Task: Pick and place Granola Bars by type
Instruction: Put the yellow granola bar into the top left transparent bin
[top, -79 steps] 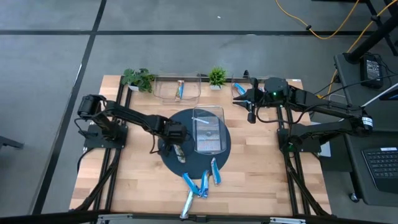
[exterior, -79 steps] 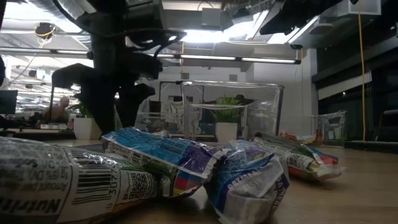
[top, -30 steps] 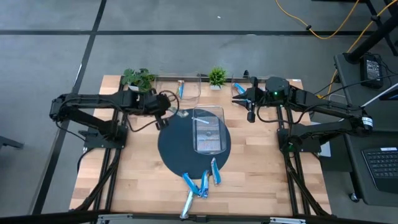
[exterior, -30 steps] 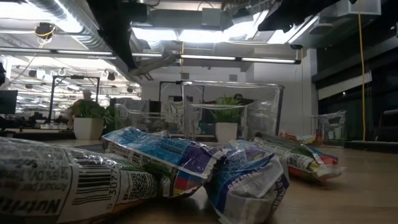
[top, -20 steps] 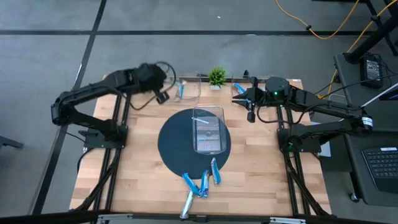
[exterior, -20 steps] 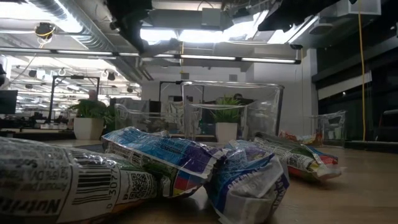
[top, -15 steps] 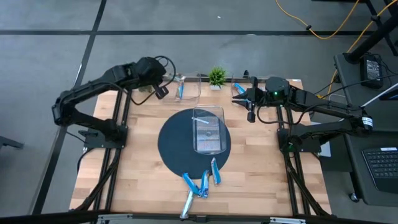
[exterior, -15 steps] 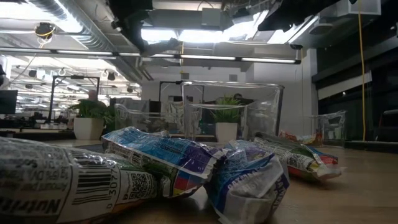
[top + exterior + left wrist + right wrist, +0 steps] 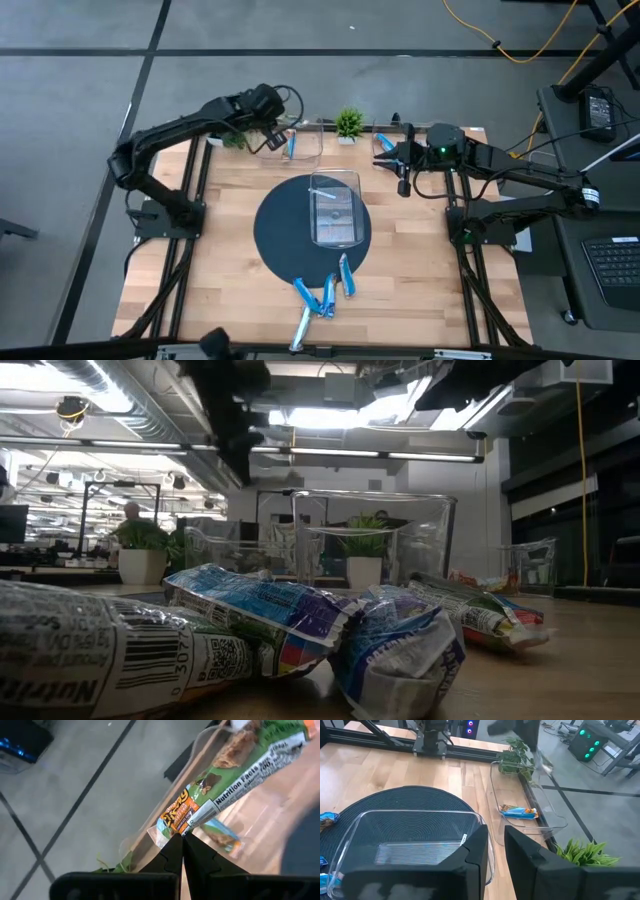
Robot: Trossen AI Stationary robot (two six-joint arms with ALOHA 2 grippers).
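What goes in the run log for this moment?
left pincer: shut on green-wrapped bar, over back bin | right pincer: open, waiting at back right

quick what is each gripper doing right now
Left gripper: shut on a granola bar, held above the clear bin at the table's far edge.
Right gripper: open, holding nothing, waiting at the far right.

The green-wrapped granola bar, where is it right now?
The left hand pinches the green-wrapped granola bar by one end, above the clear bin at the table's far edge, beside the potted plants.
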